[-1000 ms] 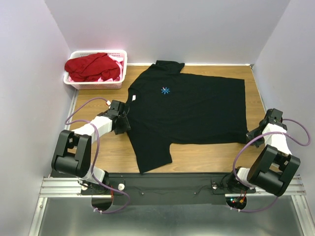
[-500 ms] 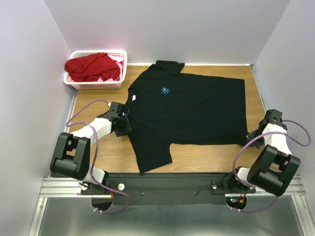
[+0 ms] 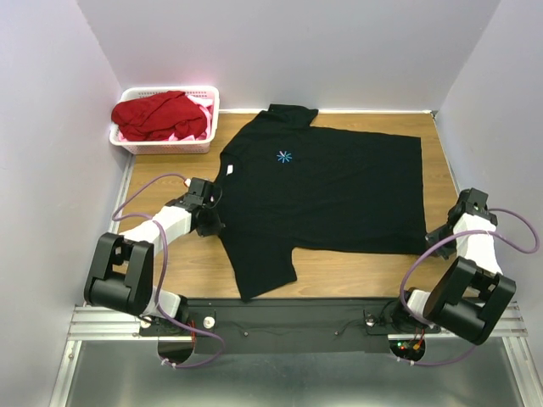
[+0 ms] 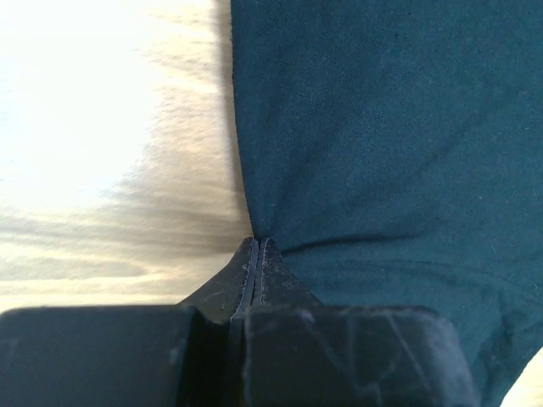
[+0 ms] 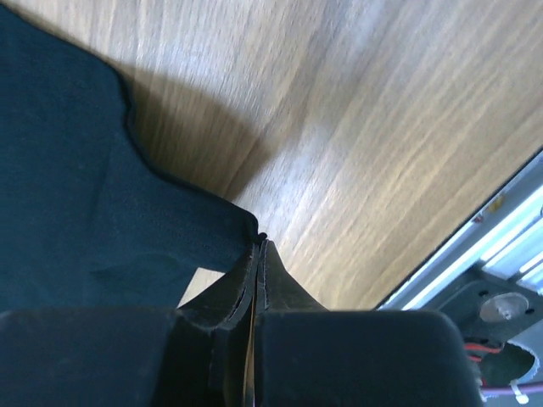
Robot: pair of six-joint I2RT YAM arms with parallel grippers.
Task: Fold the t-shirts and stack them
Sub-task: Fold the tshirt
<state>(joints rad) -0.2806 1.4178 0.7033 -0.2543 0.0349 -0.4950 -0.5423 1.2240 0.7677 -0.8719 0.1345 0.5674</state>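
The table is overlooked from above its near side; edges of the black t-shirt, seemingly, are shared close-up by wrist views.

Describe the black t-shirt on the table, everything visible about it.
The black t-shirt is soft, matte cloth, short-sleeved, with a small light-blue asterisk logo on the chest and a white tag at the collar. It lies spread flat, front up, on the wooden table, collar toward the left, hem toward the right. The left pincer is shut on its left edge, puckering the cloth; the right pincer is shut on the near hem corner.
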